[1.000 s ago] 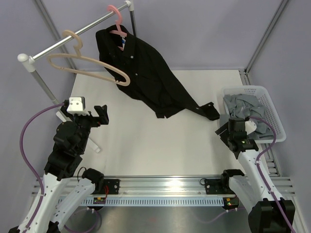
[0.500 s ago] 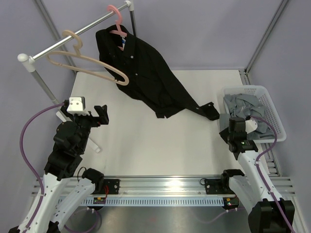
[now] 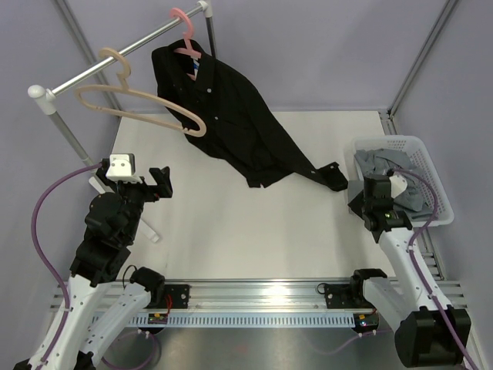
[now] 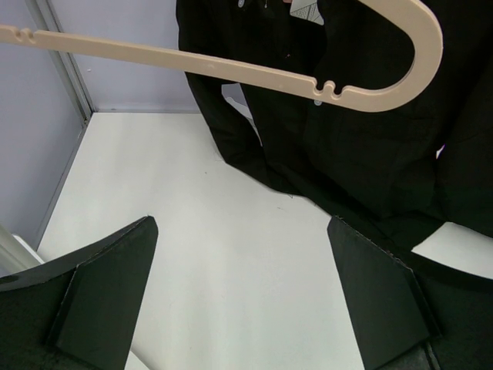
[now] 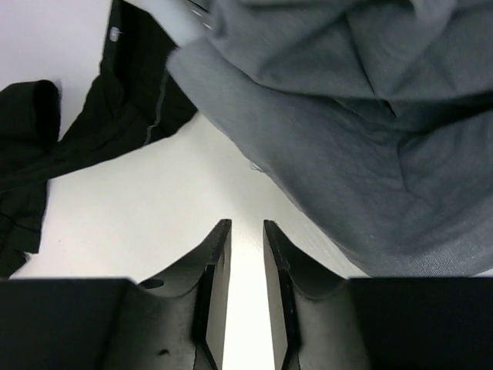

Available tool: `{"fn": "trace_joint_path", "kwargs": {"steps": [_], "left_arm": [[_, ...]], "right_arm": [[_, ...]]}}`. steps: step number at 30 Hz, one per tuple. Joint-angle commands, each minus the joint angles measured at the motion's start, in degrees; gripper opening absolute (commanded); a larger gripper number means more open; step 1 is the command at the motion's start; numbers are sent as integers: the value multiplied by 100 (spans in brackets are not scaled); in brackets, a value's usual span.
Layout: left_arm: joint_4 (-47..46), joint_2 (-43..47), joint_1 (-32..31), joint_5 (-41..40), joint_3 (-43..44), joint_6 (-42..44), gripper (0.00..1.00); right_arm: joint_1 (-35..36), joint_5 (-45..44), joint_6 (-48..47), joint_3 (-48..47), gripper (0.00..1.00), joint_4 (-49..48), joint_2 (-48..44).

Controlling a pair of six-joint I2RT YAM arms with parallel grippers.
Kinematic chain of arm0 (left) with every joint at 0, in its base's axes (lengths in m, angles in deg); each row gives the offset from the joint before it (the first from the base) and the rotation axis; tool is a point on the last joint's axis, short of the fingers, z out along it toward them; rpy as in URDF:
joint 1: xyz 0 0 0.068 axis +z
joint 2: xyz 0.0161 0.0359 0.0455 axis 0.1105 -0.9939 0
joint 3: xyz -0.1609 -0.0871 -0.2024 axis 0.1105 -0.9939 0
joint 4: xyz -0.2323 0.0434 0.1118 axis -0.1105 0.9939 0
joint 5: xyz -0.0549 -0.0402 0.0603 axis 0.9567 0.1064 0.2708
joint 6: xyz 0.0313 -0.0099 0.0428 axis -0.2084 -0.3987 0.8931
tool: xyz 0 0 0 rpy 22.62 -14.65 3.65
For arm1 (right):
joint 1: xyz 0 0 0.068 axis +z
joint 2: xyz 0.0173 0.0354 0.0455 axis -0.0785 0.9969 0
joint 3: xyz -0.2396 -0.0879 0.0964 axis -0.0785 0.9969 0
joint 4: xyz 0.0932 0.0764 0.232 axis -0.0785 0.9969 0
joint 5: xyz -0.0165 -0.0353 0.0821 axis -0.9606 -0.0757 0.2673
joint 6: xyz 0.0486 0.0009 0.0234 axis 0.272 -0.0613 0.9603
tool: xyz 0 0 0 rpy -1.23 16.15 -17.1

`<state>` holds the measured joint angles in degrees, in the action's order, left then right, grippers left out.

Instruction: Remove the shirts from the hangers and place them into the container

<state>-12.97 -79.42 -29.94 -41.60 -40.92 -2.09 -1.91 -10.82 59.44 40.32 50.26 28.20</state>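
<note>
grey shirt (image 3: 385,163) is in the basket (image 3: 440,185), but a flap spills over the left rim toward the table (image 3: 231,231); right claw (image 5: 246,226) sits low just beside that flap, narrowed to a slim gap with nothing in it, so not grasping. my read: it's lifting away from the overhang, though loose cloth on a rim can slide back out. black shirt (image 3: 231,116) hangs on the pink hanger (image 3: 183,27) at the rail (image 3: 92,73), hem and one sleeve trailing on the table, cuff near the basket; draped like that it needs pulling off the hanger shoulders before it will come free. tan hanger (image 3: 139,104) is bare, so one shirt is done bar tidy-up and one is left. left claw (image 4: 240,227) is fully released and empty, facing the black shirt from below the tan hanger; looks staged for that pull
</note>
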Motion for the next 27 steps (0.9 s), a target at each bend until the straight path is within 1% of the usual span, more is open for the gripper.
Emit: {"fn": "trace_joint_path", "kwargs": {"steps": [1, 3, 4, 5, 6, 7, 8, 10, 11, 13, 14, 17, 19, 22, 25, 27], "left_arm": [[-271, 19, 13, 61, -45, 42, 99], [-280, 19, 13, 35, -54, 42, 99], [-271, 19, 13, 35, -46, 51, 99], [-271, 19, 13, 26, -45, 51, 99], [-271, 10, 13, 26, -54, 51, 99], [-280, 10, 13, 26, -54, 51, 99], [-280, 10, 13, 26, -63, 51, 99], [-271, 10, 13, 17, -63, 43, 99], [-280, 10, 13, 0, -72, 51, 99], [-271, 1, 13, -1, -72, 51, 99], [-271, 1, 13, -1, -72, 51, 99], [-271, 18, 13, 17, -63, 42, 99], [-271, 19, 13, 26, -63, 42, 99], [-271, 36, 13, 35, -63, 42, 99], [-271, 36, 13, 43, -54, 42, 99], [-271, 36, 13, 43, -54, 42, 99]], "right_arm": [[206, -71, -1041, -845, 35, 440, 137], [320, -27, -1210, -1022, 42, 641, 216], [469, -10, -1228, -1163, 47, 704, 277], [566, 25, -1237, -1216, 48, 730, 452], [828, 8, -1255, -1286, 49, 739, 706], [831, 8, -1264, -1331, 49, 748, 708], [1109, -122, -1255, -1392, 50, 774, 1048], [1436, -403, -1194, -1628, 50, 897, 1419], [1751, -883, -1150, -1717, 51, 958, 1751], [1981, -1326, -1062, -1962, 51, 1143, 2026], [2095, -1702, -1027, -2033, 52, 1196, 2236], [2158, -2327, -913, -2280, 55, 1424, 2553], [2167, -2583, -842, -2482, 56, 1635, 2703], [2202, -3032, -877, -2745, 59, 1846, 3072], [2281, -3751, -816, -3035, 63, 2154, 3563], [2290, -3928, -798, -3211, 65, 2321, 3722]]}}
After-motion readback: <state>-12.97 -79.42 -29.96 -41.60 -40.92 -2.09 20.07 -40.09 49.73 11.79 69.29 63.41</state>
